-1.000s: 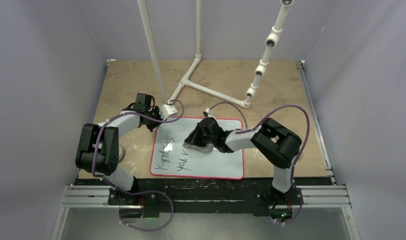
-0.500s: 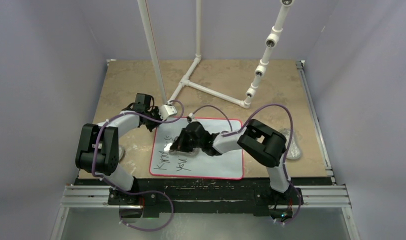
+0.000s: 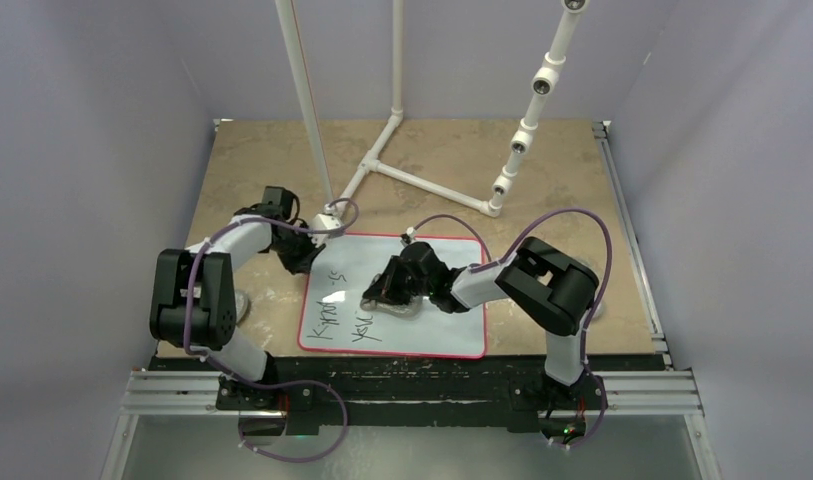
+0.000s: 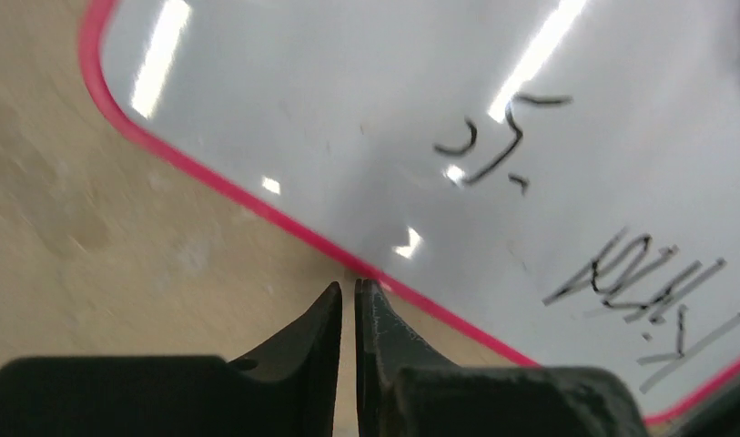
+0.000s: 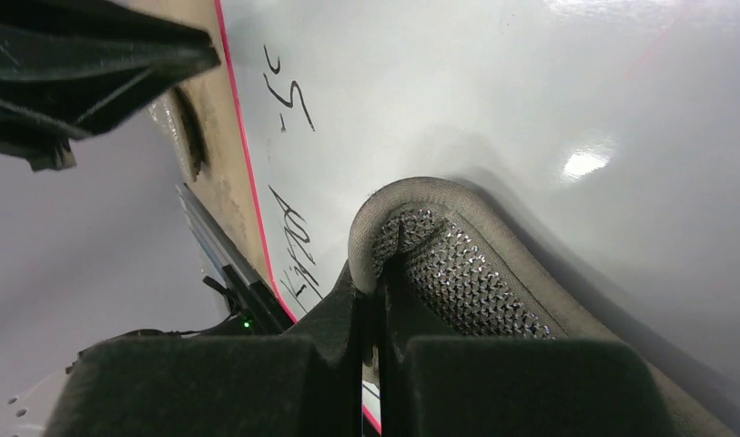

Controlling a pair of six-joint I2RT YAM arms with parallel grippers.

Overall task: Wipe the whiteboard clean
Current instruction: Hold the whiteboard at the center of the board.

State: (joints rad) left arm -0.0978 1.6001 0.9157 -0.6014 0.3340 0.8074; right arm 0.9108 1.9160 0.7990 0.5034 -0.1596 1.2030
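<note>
Whiteboard (image 3: 434, 326) has left tool (image 4: 351, 293) at its red edge, right tool (image 5: 375, 278) pinching pad (image 5: 459, 278).

Whiteboard (image 3: 432, 335): black handwriting (image 4: 639, 282), not clearly legible.

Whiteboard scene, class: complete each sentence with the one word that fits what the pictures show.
The whiteboard has a thin ___ border.
Its handwriting is ___ in colour.
The right gripper is shut on a grey mesh ___.
Missing words: red; black; pad.
</note>
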